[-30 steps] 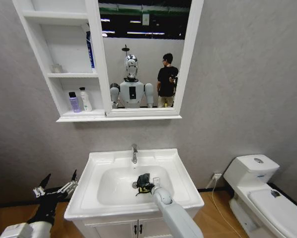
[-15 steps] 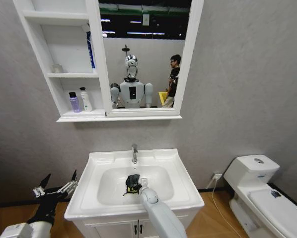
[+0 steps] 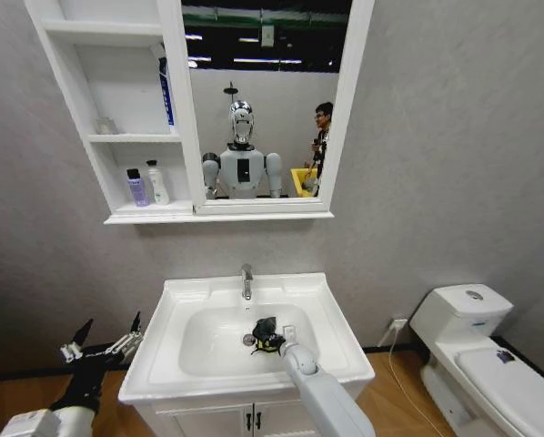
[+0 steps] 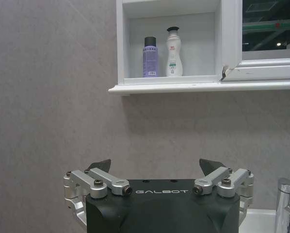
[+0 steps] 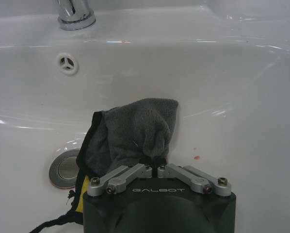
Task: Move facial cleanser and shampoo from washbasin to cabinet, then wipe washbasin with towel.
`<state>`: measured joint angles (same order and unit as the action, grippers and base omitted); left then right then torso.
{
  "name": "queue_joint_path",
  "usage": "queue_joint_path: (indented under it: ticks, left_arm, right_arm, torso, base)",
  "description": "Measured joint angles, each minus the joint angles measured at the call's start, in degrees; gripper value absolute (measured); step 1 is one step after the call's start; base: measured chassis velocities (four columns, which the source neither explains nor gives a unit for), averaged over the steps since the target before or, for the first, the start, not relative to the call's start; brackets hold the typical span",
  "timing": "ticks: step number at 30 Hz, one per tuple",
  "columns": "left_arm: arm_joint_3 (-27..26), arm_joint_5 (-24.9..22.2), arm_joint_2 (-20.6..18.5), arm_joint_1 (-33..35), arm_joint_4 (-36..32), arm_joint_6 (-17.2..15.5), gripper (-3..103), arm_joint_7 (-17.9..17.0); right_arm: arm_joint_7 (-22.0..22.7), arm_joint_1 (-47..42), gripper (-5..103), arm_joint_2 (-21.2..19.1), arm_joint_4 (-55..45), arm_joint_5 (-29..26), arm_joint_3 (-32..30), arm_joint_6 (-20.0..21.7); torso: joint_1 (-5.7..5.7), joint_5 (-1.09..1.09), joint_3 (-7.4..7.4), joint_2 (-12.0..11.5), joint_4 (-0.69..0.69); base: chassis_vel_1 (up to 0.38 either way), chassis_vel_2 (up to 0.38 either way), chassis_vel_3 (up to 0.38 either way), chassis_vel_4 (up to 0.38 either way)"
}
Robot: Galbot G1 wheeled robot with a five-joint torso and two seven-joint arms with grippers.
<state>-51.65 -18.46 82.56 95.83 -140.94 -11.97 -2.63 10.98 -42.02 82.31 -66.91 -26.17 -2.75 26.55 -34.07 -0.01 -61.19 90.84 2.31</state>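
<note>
One crumpled dark grey towel point(image 5: 135, 131), yellow-edged, is pinched in the right gripper's point(image 5: 158, 167) jaws inside the washbasin point(image 5: 242, 97).

dark grey towel point(image 5: 135, 133), white washbasin point(image 3: 331, 314), purple bottle point(image 4: 150, 57).

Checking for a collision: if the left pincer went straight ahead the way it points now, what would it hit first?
Probably the grey wall: the open left pincer faces it below the cabinet, with nothing between them. Depth is unclear.

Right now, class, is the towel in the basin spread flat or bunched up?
Bunched up: the towel hangs crumpled from the right gripper, fingers pinched shut on it.
</note>
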Motion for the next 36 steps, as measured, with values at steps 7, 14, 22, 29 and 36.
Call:
queue_joint_path:
  ticks: [7,14,22,29,36]
  left_arm:
    - [0.0,0.0,0.0,0.0,0.0,0.0,100,0.0]
    - [0.0,0.0,0.0,0.0,0.0,0.0,100,0.0]
    - [0.0,0.0,0.0,0.0,0.0,0.0,100,0.0]
    - [0.0,0.0,0.0,0.0,0.0,0.0,100,0.0]
    - [0.0,0.0,0.0,0.0,0.0,0.0,100,0.0]
  right_arm:
    - [-0.1,0.7,1,3.1,2.5,1.2,0.7,-0.3]
    - [-0.9,2.0,1,7.0,6.2,3.3,1.1,-1.7]
    - [-0.9,1.1,1,3.8,3.3,2.3,1.5,-1.2]
    - [0.5,-0.3,1,-0.4,-0.9,0.1,0.9,0.3]
    - [3.4,-1.4,1,-2.8,-5.1,-1.5,1.0,2.3]
  torso:
    - [0.0,0.0,0.0,0.0,-0.02]
    - [0.0,-0.01,0.02,0.0,-0.03]
    - [-0.01,0.02,0.01,0.0,-0.03]
    - [-0.01,0.02,-0.01,0.0,0.0]
    - [-0.01,0.02,-0.01,0.0,-0.02]
  base:
    - [0.0,0.0,0.0,0.0]
    - [0.0,0.0,0.0,0.0]
    - [0.0,0.0,0.0,0.0]
    - [0.0,0.0,0.0,0.0]
    - [0.0,0.0,0.0,0.0]
